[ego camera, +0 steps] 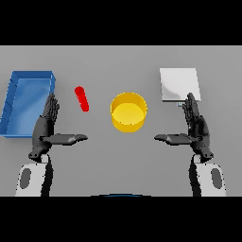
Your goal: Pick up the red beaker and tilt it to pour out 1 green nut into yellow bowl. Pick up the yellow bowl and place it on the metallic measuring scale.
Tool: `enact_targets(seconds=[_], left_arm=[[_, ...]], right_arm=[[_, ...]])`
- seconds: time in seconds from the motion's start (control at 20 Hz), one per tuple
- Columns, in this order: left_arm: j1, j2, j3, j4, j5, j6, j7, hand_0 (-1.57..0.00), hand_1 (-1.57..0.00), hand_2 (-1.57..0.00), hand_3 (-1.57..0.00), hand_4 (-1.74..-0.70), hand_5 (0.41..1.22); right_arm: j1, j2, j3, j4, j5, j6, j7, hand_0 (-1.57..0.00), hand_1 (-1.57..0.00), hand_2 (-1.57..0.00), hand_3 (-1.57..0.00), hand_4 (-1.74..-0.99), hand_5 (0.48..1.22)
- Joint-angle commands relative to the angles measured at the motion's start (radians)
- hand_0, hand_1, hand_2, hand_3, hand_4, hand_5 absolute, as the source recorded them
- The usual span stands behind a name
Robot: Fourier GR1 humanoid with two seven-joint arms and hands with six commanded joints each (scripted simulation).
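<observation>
Grey tabletop [118, 156] fills the head view, plain and even, with both arms coming up from the lower edge.

A red beaker [82, 98] stands on this surface just beyond the left hand [46, 127] and a little toward the centre, past its fingertips [52, 101] and apart from them; nothing touches it. It looks like a narrow red shape standing upright, and whether anything is inside it cannot be told.

A yellow bowl [128, 111] stands between the two hands, further out than both thumbs and well clear of either. Its inside shows only yellow; no green nut can be made out in it.

A metallic measuring scale [178, 84] sits as a pale square plate just beyond the right hand [196, 126], its near edge close to the tips of that hand's fingers [190, 103]; whether they touch it cannot be told.

Each hand is spread flat and relaxed, fingers straight and pointing away from the robot, thumb stretched inward toward the middle of the table. Neither hand holds anything.

A blue tray [13, 101] lies to the outer side of the left hand, its near rim right beside the fingers. Only its blue floor and walls can be seen.
</observation>
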Motion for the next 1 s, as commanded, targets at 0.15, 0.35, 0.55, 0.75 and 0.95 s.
enact_targets(seconds=[0.15, 0.35, 0.55, 0.75, 0.95], left_arm=[[0.004, 0.002, 0.000, -0.003, 0.002, -0.001, -0.002, 0.00, 0.00, 0.00, 0.00, -1.15, 0.599], [0.064, 0.043, -0.050, -0.080, -0.059, -0.017, -0.018, 0.00, 0.00, 0.00, 0.00, -1.16, 0.599], [0.103, 0.070, -0.089, -0.150, -0.103, -0.025, 0.049, 0.00, 0.00, 0.00, 0.00, -1.16, 0.600], [0.078, 0.071, -0.106, -0.127, -0.138, -0.019, 0.063, 0.00, 0.00, 0.00, 0.00, -1.16, 0.602], [-0.005, 0.050, -0.105, -0.009, -0.162, -0.008, 0.033, 0.00, 0.00, 0.00, 0.00, -1.21, 0.615]], right_arm=[[0.008, 0.008, 0.009, -0.007, 0.006, -0.004, -0.003, 0.00, 0.00, 0.00, 0.00, -1.167, 0.599], [0.079, -0.041, 0.093, -0.072, 0.211, -0.070, -0.096, 0.00, 0.00, 0.00, 0.00, -1.163, 0.595], [0.117, -0.052, 0.133, -0.123, 0.305, -0.102, -0.082, 0.00, 0.00, 0.00, 0.00, -1.162, 0.591], [0.137, -0.042, 0.145, -0.143, 0.292, -0.085, -0.078, 0.00, 0.00, 0.00, 0.00, -1.199, 0.603], [0.125, -0.053, 0.126, -0.134, 0.263, -0.070, -0.081, 0.00, 0.00, 0.00, 0.00, -1.236, 0.623]])
